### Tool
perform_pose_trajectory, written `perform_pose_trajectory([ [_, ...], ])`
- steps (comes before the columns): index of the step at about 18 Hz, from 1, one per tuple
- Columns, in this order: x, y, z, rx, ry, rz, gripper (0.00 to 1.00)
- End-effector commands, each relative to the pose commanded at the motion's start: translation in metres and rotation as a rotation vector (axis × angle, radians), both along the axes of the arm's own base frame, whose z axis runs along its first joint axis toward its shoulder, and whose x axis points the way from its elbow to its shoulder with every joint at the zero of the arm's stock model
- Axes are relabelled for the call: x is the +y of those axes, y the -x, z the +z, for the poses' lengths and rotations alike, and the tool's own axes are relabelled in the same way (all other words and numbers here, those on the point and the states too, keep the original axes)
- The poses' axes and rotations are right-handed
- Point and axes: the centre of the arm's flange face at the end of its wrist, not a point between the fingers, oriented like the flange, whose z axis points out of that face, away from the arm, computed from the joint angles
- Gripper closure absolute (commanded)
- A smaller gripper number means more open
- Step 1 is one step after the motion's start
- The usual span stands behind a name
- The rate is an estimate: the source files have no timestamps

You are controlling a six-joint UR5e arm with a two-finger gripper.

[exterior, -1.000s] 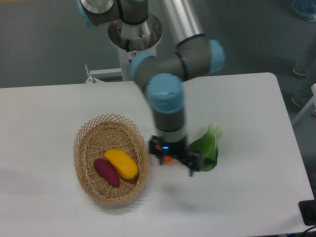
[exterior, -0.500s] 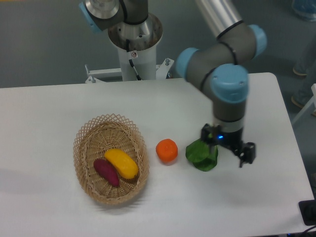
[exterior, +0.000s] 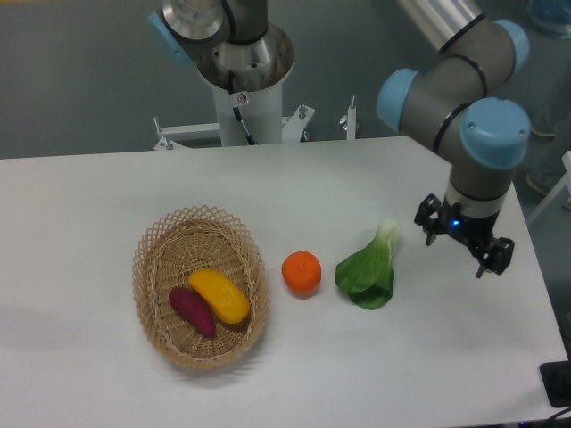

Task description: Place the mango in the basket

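The yellow-orange mango lies inside the tan wicker basket at the left of the table, beside a dark purple-red sweet potato. My gripper hangs above the right side of the table, far from the basket and to the right of the leafy green. Its two fingers are spread apart and hold nothing.
A round orange citrus fruit sits just right of the basket. A leafy green vegetable lies next to it. The arm's base column stands behind the table's far edge. The table's right edge is close to the gripper.
The gripper has moved right, from beside the basket over the orange and the green to the table's right side. The mango stays in the basket.
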Motion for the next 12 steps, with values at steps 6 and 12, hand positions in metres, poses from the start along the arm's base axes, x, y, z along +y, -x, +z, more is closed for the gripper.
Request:
perform_pose_trajectory([
  [6, -0.0081, 0.0118, 0.0008, -0.031, 0.007, -0.008, 0.0],
  [12, -0.0073, 0.011, 0.0013, -0.034, -0.003, -0.008, 0.0],
])
